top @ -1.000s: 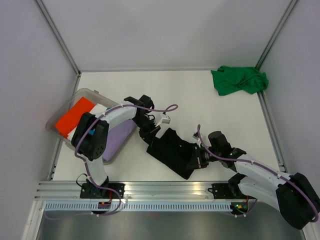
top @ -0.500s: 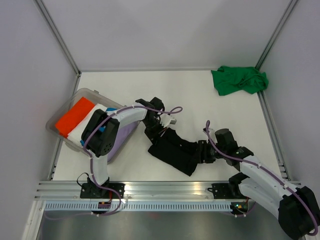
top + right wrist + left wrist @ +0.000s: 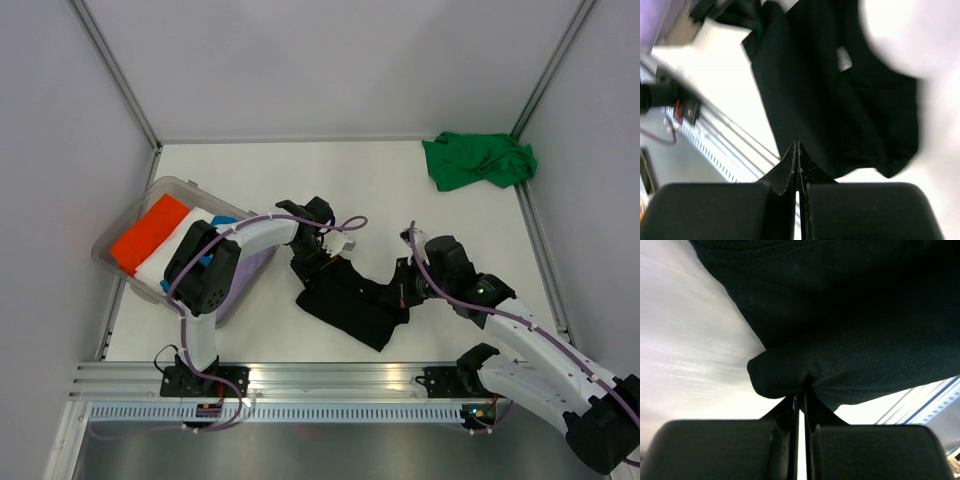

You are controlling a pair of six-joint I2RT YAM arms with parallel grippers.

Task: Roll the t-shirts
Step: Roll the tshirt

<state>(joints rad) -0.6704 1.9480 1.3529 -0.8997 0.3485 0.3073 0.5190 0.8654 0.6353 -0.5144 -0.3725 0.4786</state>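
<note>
Fold of black t-shirt (image 3: 850, 315) sits pinched in left pincer (image 3: 801, 388).

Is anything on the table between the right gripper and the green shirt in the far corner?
Nothing visible: only bare table lies between the right gripper and the green t-shirt.

Plain black t-shirt (image 3: 350, 300) and bright green t-shirt (image 3: 478, 160) stand out on a white table (image 3: 300, 180)
Neither shirt carries a print, though a small pale patch (image 3: 842, 59) shows on the black one. The left hand (image 3: 801, 392) and right hand (image 3: 797, 149) are matte black; the arms (image 3: 535, 342) are white with black joints and trail purple cables (image 3: 338, 224). A clear bin (image 3: 175, 184) holds orange cloth (image 3: 148, 232), white cloth (image 3: 195, 217) and lavender cloth (image 3: 245, 275)
</note>
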